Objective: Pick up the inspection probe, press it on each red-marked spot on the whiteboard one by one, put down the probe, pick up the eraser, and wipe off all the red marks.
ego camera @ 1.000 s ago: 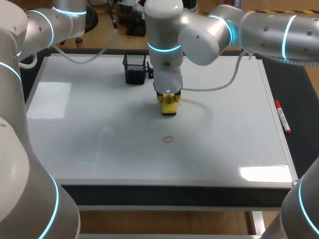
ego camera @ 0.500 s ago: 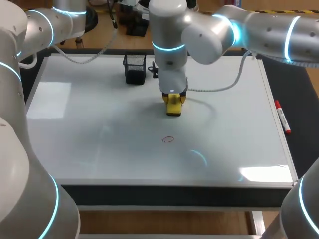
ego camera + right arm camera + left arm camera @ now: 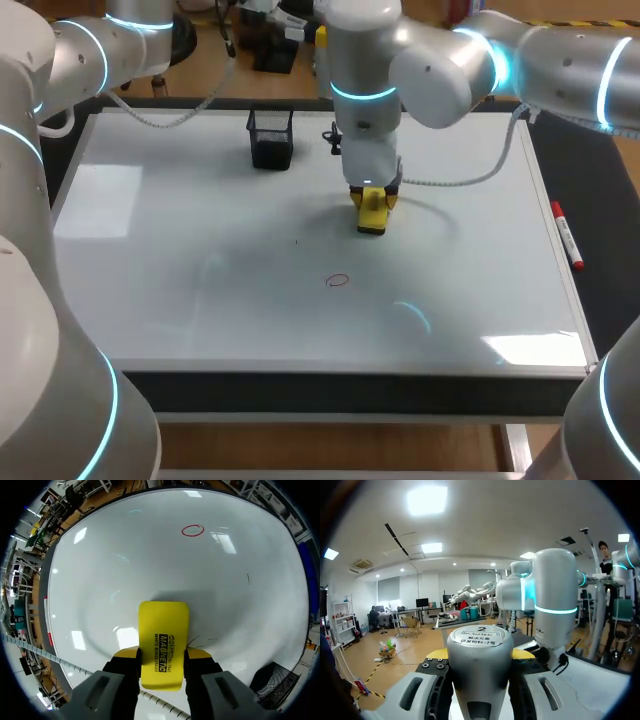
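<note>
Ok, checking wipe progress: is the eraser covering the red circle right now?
No, the eraser sits apart from the red circle, with bare whiteboard between them.

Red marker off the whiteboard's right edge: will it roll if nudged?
Probably. The red marker is a slim round barrel lying flat, so a sideways push likely rolls it. The whiteboard frame beside it may block it on that side. It looks light and stiff.
</note>
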Tool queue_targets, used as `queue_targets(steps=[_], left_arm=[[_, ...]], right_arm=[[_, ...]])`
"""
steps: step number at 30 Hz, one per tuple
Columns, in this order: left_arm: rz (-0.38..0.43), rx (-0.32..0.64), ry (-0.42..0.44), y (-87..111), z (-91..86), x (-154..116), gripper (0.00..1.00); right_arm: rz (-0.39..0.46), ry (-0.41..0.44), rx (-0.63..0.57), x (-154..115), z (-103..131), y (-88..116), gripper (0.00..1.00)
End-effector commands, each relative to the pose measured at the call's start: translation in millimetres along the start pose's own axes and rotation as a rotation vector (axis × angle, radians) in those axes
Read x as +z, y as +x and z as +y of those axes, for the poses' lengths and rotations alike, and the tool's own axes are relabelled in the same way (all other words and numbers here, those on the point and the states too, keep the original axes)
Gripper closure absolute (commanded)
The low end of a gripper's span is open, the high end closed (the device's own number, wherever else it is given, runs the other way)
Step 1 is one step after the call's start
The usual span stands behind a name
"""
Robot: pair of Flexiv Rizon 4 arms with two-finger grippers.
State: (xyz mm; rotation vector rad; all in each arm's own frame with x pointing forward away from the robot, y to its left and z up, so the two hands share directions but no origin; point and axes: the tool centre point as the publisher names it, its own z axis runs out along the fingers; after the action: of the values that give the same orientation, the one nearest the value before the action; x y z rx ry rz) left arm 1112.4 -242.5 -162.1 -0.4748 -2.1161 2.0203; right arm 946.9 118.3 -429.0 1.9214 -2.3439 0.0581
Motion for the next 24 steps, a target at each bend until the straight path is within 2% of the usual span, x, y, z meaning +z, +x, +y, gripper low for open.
queue_targets(steps=[1,6,11,16,24], left_arm=[[0.167,-0.002,0.006,-7.0,1.8,-2,1.0],[0.167,-0.002,0.006,-7.0,1.8,-2,1.0],[0.167,-0.002,0.006,-7.0,1.8,-2,1.0],[0.167,-0.002,0.006,-7.0,1.8,-2,1.0],[0.167,-0.002,0.006,-7.0,1.8,-2,1.0]], right_arm=[[-0.006,0.007,0.004,5,0,11,1.0],[-0.026,0.015,0.029,-1,-2,16,1.0],[-0.08,0.022,0.074,-18,-9,30,1.0],[-0.095,0.043,0.133,-31,-19,53,1.0],[-0.095,0.057,0.255,-38,-29,98,1.0]])
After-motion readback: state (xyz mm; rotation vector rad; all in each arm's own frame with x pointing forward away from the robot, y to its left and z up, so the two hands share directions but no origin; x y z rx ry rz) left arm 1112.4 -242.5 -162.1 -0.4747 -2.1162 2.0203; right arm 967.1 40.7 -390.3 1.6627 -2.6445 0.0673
